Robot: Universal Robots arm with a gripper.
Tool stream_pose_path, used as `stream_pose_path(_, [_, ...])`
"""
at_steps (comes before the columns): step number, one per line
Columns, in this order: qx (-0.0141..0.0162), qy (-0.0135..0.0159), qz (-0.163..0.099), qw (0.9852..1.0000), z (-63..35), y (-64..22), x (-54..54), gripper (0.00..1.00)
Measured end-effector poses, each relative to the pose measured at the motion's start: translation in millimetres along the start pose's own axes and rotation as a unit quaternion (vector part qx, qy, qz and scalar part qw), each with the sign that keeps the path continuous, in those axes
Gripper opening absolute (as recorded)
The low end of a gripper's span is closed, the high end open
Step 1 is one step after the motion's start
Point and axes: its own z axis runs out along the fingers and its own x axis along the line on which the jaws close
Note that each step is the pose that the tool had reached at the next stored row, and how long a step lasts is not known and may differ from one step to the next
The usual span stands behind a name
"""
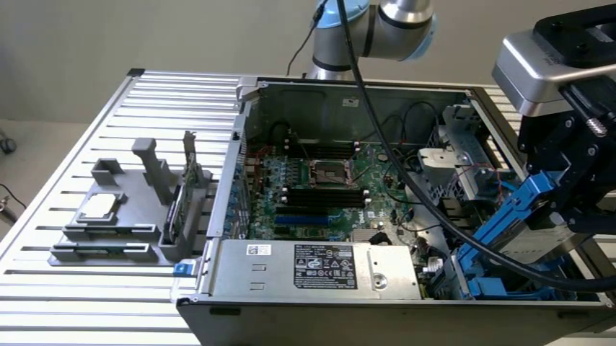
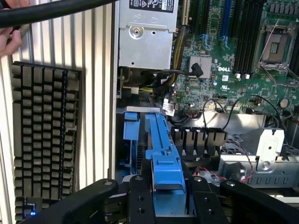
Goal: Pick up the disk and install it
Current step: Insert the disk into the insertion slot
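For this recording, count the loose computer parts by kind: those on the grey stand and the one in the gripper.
disk, held in the gripper: 1
processor chip, lying on the grey stand: 1
circuit card, upright in the grey stand: 1
memory stick, in the front slots of the grey stand: 2
Total: 5

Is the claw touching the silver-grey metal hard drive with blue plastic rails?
Touching. In the wrist view the claw has its black fingers pressed against both sides of the blue-railed hard drive, no gap.

The disk (image 2: 164, 158) has smooth blue plastic rails; the tool (image 2: 170, 201) is matt black.
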Motion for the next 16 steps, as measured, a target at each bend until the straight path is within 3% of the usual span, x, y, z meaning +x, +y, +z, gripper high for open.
stream_pose_path(4, [-0.0001, 0.0011, 0.0, 1.0, -0.2, -0.1, -0.1, 0.33])
stream_pose_path(9, [-0.0003, 0.0078, -0.001, 1.0, 0.6, 0.3, 0.0, 0.33])
stream_pose_path(16, [0.0012, 0.0086, -0.001, 1.0, 3.6, 2.2, 0.1, 0.33])
